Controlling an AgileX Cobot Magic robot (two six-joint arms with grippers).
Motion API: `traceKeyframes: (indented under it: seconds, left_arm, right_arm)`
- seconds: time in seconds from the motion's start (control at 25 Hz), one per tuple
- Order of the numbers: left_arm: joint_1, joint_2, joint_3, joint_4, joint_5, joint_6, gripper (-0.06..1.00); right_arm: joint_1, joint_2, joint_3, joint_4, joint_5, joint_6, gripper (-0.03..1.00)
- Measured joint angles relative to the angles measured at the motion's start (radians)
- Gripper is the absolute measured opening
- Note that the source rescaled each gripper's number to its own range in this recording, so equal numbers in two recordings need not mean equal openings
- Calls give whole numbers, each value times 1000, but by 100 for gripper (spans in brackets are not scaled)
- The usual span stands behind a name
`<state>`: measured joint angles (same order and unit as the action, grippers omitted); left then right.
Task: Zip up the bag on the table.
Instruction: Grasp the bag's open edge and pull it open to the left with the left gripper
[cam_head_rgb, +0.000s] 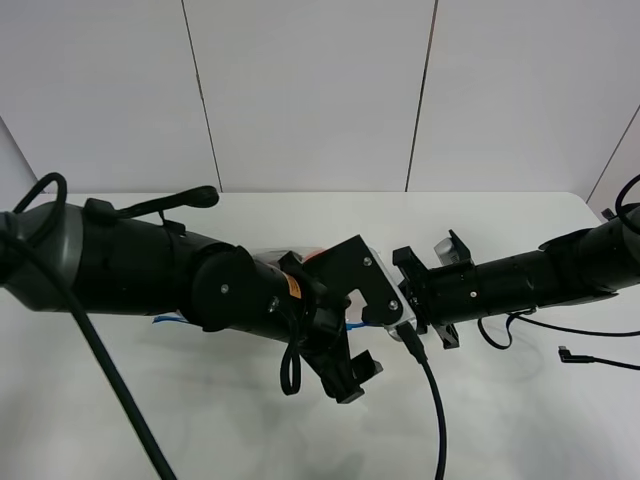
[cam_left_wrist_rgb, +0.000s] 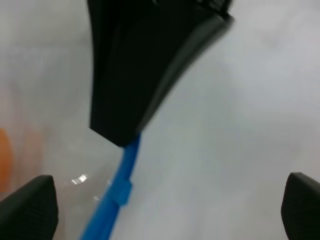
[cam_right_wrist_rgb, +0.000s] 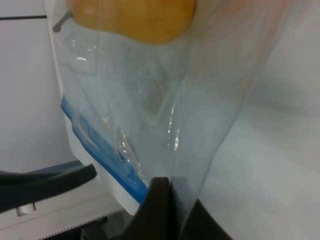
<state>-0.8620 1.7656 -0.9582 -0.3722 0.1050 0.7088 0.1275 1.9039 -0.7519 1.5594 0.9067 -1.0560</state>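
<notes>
White desk (cam_head_rgb: 520, 400): clear bag (cam_right_wrist_rgb: 150, 100) holds orange item (cam_right_wrist_rgb: 135, 17). Right end effector (cam_right_wrist_rgb: 177, 210) pinches the bag edge beside blue zipper strip (cam_right_wrist_rgb: 100, 155). Left end effector (cam_left_wrist_rgb: 165, 210) is spread wide.

Behind the right gripper (cam_head_rgb: 380, 295), on the far side: wall (cam_head_rgb: 310, 90) of pale grey-white panels, matte, unmarked. Two thin dark lines run down it. Slanting seam (cam_head_rgb: 200, 95) sits well off toward the other arm's side. Second seam (cam_head_rgb: 422, 95) is almost straight behind the gripper. Well out along the gripper's own arm side: loose black cable (cam_head_rgb: 610, 362) lying flat, its small plug end (cam_head_rgb: 565, 352) pointing toward the gripper.
</notes>
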Motion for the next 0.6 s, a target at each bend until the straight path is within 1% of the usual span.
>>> traceKeyframes:
  seconds: [0.12, 0.32, 0.4, 0.6]
  left_arm:
    - [0, 26, -3, 0, -30, 44, 100]
    - [0, 83, -4, 0, -79, 66, 100]
    - [0, 99, -4, 0, -122, 96, 100]
    - [0, 101, -4, 0, -145, 136, 99]
  right_arm:
    - [0, 0, 0, 0, 0, 0, 0]
    - [0, 0, 0, 0, 0, 0, 0]
    - [0, 0, 0, 0, 0, 0, 0]
    - [0, 0, -1, -2, 0, 0, 0]
